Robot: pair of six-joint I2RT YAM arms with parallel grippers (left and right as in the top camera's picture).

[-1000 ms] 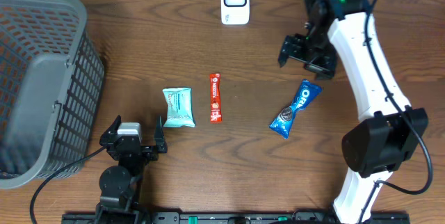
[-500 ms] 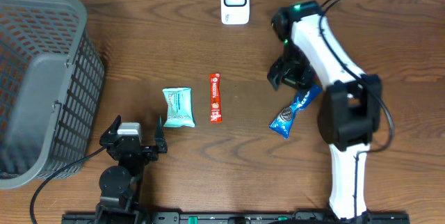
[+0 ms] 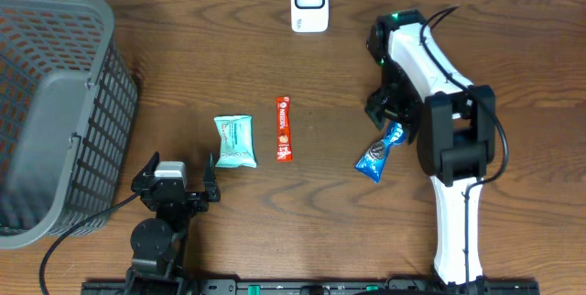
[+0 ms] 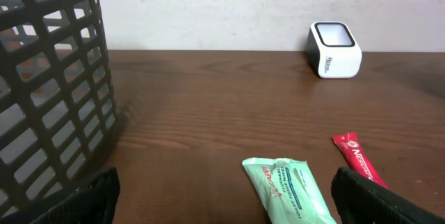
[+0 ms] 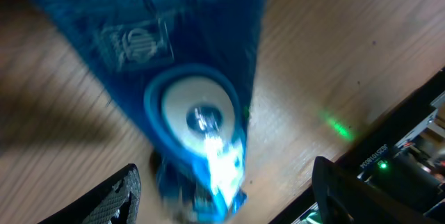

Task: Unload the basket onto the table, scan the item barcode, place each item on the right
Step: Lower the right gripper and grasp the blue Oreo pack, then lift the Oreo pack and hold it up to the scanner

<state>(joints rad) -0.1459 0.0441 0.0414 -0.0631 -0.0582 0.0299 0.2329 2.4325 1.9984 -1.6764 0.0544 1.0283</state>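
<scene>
Blue foil, glossy and crinkled: the blue biscuit packet lies flat on the brown wooden table, right of centre in the overhead view, angled with one end toward the upper right. The right gripper hangs directly over that upper end. In the right wrist view the packet fills the upper middle of the frame, blurred, with the two dark fingers showing at the lower corners. They stand apart on either side of the packet, and nothing is clasped between them.

The white scanner stands at the top centre of the overhead view, well apart from the packet. The left gripper sits at the lower left with its jaws spread fully and nothing in them. Just beside it lie a mint-green packet and a red stick sachet. A grey mesh basket fills the far left.

Risks, judged from this moment:
- The foil looks slippery and lies flat, so the fingers closing could skate over it or push it along the wood instead of pinching it.
- A grip on one end only may let the packet droop or twist, turning the barcode away from the scanner.
- Where the barcode is cannot be told here, so it may face the table.
- Squeezing hard could crush the biscuits inside.
</scene>
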